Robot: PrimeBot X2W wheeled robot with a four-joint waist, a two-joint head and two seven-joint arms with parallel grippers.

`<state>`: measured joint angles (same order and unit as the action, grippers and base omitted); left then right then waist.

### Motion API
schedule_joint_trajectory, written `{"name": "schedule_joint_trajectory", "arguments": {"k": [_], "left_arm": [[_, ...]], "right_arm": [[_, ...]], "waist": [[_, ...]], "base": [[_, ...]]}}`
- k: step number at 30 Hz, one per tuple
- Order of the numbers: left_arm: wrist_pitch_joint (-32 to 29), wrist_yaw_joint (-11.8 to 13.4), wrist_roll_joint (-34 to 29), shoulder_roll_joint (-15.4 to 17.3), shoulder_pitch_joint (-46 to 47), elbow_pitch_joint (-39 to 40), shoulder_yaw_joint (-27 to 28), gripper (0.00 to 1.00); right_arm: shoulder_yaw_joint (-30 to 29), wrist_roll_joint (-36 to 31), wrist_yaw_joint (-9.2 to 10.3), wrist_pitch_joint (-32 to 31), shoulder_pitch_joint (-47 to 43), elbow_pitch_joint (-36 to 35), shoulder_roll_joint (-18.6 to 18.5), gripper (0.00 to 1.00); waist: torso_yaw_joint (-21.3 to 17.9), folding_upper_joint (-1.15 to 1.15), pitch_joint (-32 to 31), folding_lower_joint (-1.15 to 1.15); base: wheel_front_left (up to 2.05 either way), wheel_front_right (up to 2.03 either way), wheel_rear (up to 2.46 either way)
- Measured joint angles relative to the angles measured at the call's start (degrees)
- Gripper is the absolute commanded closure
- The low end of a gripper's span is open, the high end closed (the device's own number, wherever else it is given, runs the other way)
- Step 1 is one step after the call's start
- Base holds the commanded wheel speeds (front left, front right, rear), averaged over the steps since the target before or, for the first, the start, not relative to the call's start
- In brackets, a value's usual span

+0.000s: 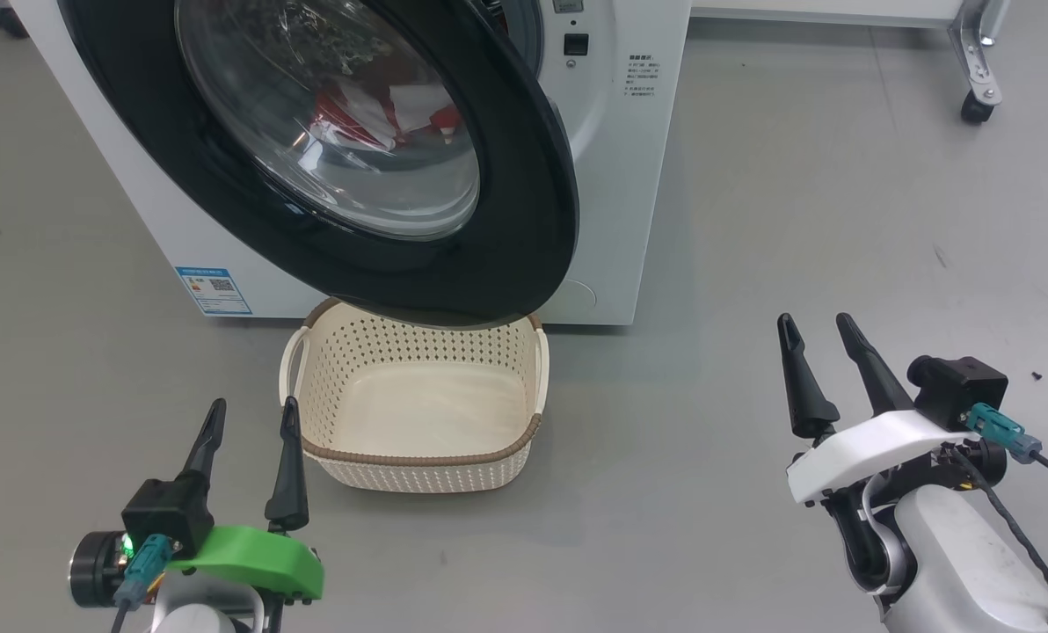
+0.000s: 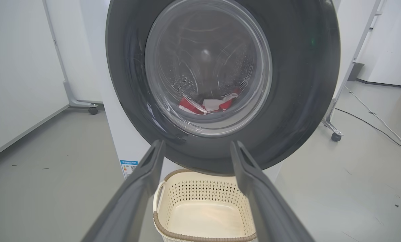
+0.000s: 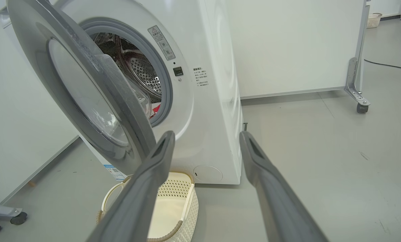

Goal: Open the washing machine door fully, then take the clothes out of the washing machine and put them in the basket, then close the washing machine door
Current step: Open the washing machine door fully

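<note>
Left of the basket [image 1: 418, 459], the left gripper [image 1: 255, 403] is hovering above the floor with its fingers spread wide, gripping nothing. Right of the basket and well apart from it, the right gripper [image 1: 814, 318] is likewise standing wide and empty. Behind the basket, the washing machine door [image 1: 524, 220] is hanging partly open, its lower rim overhanging the basket's far edge. The clothes [image 1: 357, 119] are lying inside the washing machine [image 1: 638, 176], behind the door glass.
</note>
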<state>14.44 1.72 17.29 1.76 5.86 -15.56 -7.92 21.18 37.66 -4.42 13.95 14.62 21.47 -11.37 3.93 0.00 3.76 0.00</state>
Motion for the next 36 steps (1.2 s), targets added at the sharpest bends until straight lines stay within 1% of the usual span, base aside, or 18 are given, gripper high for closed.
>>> {"name": "schedule_joint_trajectory", "arguments": {"k": [36], "left_arm": [[0.0, -0.09, -0.32, 0.0, -0.09, 0.32, -0.02, 0.0]], "right_arm": [[-1.68, -1.47, -0.05, 0.07, -1.2, -1.58, 0.65, 0.0]], "waist": [[-0.19, 0.0, -0.22, 0.0]], "base": [[0.0, 0.0, 0.0]]}}
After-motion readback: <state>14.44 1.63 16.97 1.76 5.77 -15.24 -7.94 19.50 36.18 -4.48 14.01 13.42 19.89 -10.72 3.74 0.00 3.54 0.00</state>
